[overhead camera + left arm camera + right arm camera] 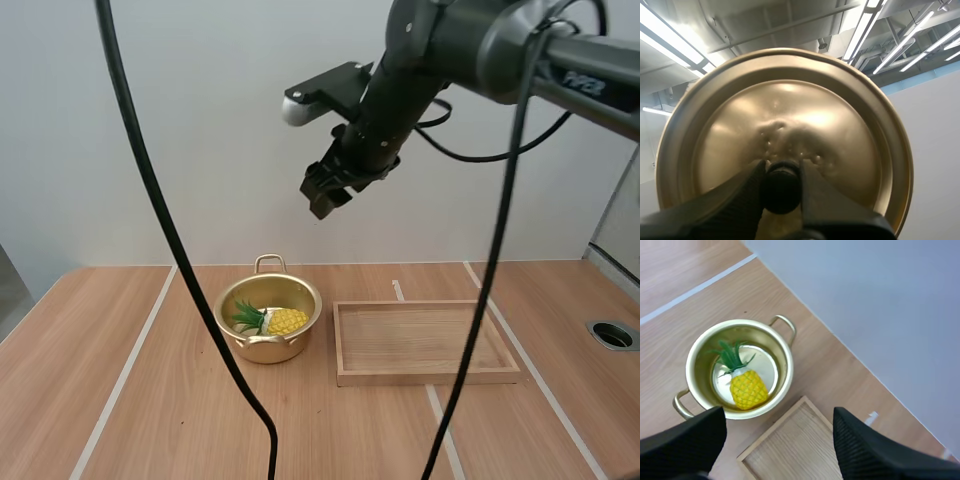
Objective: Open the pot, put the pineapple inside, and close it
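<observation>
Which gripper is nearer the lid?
Left: the left gripper pinches the knob of the lid. The right gripper hangs open high above the pot and tray.

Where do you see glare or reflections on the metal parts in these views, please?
Left wrist view: a broad soft sheen across the lid, brightest above its knob. Right wrist view: glare whitens the floor of the pot beside the pineapple. High view: small highlights on the pot's rim, a faint shadow at its base.

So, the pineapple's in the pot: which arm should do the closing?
Left. The left pincer pinches the lid by its knob, so it need only lower it onto the pot. The right pincer hangs open and empty above the table.
</observation>
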